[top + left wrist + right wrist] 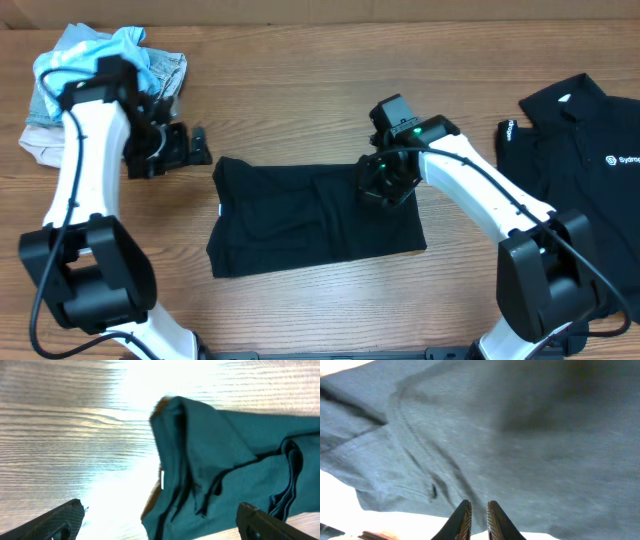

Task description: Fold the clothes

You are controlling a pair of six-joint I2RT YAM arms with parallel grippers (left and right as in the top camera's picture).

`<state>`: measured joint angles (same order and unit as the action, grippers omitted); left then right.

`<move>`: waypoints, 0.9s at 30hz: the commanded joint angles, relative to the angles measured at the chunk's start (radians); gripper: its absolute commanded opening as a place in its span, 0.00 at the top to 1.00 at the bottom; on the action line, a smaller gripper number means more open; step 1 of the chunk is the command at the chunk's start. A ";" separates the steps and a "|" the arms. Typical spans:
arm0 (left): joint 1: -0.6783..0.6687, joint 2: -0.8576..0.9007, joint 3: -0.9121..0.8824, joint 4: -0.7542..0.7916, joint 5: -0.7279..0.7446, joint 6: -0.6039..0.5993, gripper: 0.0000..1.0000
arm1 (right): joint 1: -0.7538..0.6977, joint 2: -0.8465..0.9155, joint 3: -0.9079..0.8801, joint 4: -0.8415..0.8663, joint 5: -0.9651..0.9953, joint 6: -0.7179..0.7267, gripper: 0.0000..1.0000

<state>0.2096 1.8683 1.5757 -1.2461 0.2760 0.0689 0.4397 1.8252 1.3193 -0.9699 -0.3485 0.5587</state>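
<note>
1. One plain black shirt (300, 220) is lying at the centre of the desk (300, 80), gathered into a rough rectangle with uneven edges, so it looks only partly folded.
2. The left gripper (198, 147) is hovering just off its 10 o'clock corner, jaws released wide and empty.
3. The right gripper (479, 512) is hanging over its 1 o'clock corner, jaws nearly clenched, with no cloth visibly pinched.
4. The collared shirt (570, 130) at 3 o'clock and the crumpled pile (110, 60) at 10 o'clock are waiting, so most of the folding probably remains.
</note>
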 commanded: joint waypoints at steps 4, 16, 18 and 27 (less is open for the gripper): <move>0.030 0.009 -0.237 0.100 0.175 0.104 0.00 | 0.004 -0.014 -0.093 0.092 -0.037 0.146 0.85; -0.037 0.009 -0.583 0.468 0.251 0.161 0.00 | 0.004 -0.014 -0.122 0.117 -0.056 0.149 0.84; -0.056 0.010 -0.623 0.513 0.253 0.152 0.00 | 0.004 -0.014 -0.122 0.124 -0.057 0.150 0.84; -0.125 0.010 -0.671 0.546 0.328 0.254 0.00 | 0.004 -0.014 -0.122 0.131 -0.056 0.149 0.84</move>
<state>0.1146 1.8046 0.9730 -0.6880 0.6456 0.2737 0.4458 1.8252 1.2018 -0.8429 -0.3965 0.7029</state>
